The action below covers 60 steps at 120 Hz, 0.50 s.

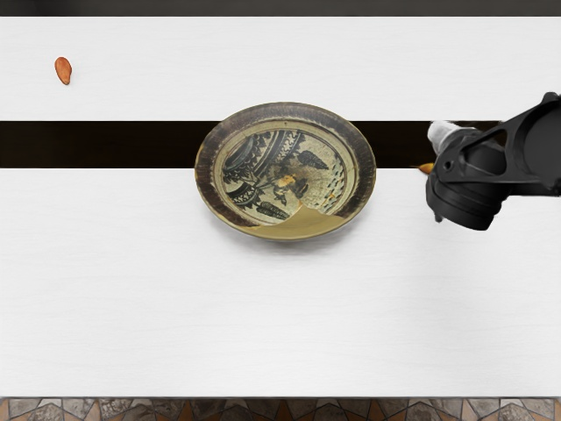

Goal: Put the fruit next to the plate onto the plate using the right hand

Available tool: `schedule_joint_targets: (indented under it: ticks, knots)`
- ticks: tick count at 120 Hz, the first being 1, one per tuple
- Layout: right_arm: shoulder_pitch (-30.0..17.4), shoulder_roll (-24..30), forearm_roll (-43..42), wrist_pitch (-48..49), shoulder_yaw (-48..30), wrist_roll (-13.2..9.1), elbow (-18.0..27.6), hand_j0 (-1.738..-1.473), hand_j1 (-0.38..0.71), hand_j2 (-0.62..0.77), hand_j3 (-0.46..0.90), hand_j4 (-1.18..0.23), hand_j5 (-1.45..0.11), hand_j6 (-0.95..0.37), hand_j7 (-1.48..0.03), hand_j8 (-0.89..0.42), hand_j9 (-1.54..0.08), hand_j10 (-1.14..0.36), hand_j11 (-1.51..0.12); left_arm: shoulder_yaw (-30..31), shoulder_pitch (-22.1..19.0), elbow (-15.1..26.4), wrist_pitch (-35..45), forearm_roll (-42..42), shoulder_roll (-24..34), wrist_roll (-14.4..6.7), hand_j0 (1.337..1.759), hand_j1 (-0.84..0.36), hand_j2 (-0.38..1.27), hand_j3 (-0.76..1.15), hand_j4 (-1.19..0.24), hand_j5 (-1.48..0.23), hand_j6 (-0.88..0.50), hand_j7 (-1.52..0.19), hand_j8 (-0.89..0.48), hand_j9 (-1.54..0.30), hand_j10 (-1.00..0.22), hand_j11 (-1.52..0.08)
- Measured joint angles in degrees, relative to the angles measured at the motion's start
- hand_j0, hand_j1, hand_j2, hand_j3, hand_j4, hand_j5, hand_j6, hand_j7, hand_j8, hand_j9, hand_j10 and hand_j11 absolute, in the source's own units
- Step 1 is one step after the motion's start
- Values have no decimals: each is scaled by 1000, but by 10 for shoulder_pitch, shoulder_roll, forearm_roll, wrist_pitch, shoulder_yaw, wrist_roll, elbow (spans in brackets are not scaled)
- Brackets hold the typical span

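Note:
A round brown plate (286, 171) with a dark painted pattern sits in the middle of the white table. My right hand (478, 180) comes in from the right edge and hovers just right of the plate, black and bulky, seen from behind. A small orange sliver of fruit (427, 167) peeks out at the hand's left edge, between hand and plate; most of it is hidden. A small orange-brown fruit (63, 70) lies far off at the back left of the table. The left arm does not show.
A dark gap (96, 145) runs across the table behind the plate, splitting the white surface into a back strip and a front area. The table's front edge (280, 397) meets a tiled floor at the bottom.

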State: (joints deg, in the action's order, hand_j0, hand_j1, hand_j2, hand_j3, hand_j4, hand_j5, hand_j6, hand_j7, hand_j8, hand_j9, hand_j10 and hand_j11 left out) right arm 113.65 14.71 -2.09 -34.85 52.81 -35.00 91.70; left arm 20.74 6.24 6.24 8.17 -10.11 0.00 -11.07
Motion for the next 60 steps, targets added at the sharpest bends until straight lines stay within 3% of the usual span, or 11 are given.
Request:
schedule_joint_targets:
  ticks: [60]
  knots:
    - [-36,-27,20,-1,14,0,-80,-1658,-180,-28,0,-142,-184,-143,-184,-142,-184,-142,-184,0,1,0,0,0,0,0,1658,349,0,0,-1,0,-1,0,-1,0,-1,0]
